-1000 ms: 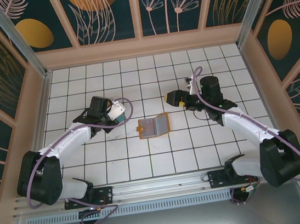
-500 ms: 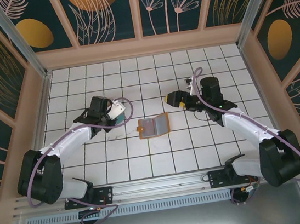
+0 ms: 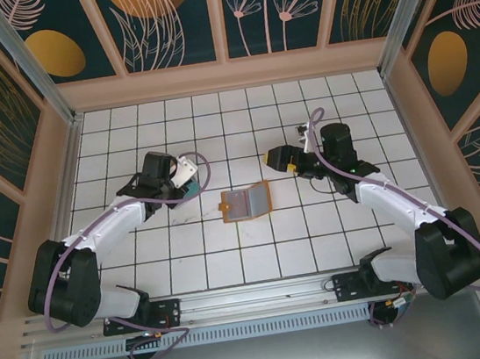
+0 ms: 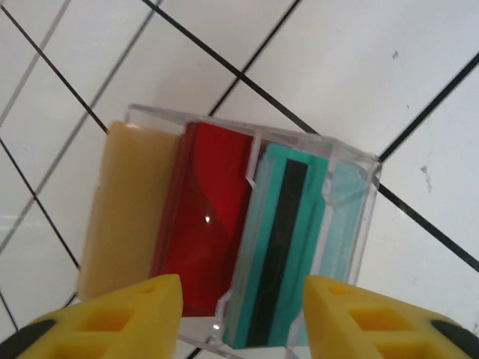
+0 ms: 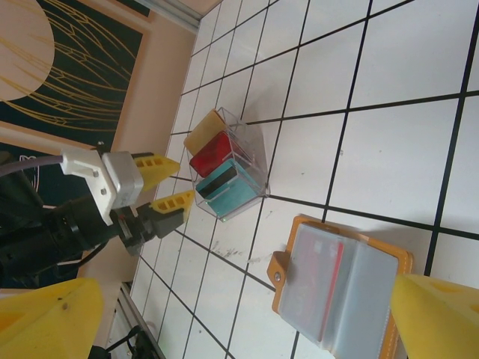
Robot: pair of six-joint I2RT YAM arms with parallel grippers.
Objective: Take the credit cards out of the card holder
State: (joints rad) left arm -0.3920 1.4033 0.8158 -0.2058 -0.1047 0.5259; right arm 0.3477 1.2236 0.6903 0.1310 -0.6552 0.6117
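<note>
**Three cards in the clear box, wallet open mid-table**

The left gripper (image 4: 241,292) has its yellow fingers spread, and the near edge of a clear box (image 4: 352,217) lies in the gap without either finger pressing it. Side by side at this box sit a tan card (image 4: 123,209), a red card (image 4: 206,224) and a teal card (image 4: 284,239) with a black stripe. I cannot tell whether the tan one is inside the wall.

The card holder (image 3: 246,203) lies open on the white tiled table (image 3: 319,240), well apart from the box, grey-blue pockets up. A red strip shows through one pocket.

The right gripper (image 3: 274,158) hangs near the holder, jaws spread wide and pinching nothing
</note>
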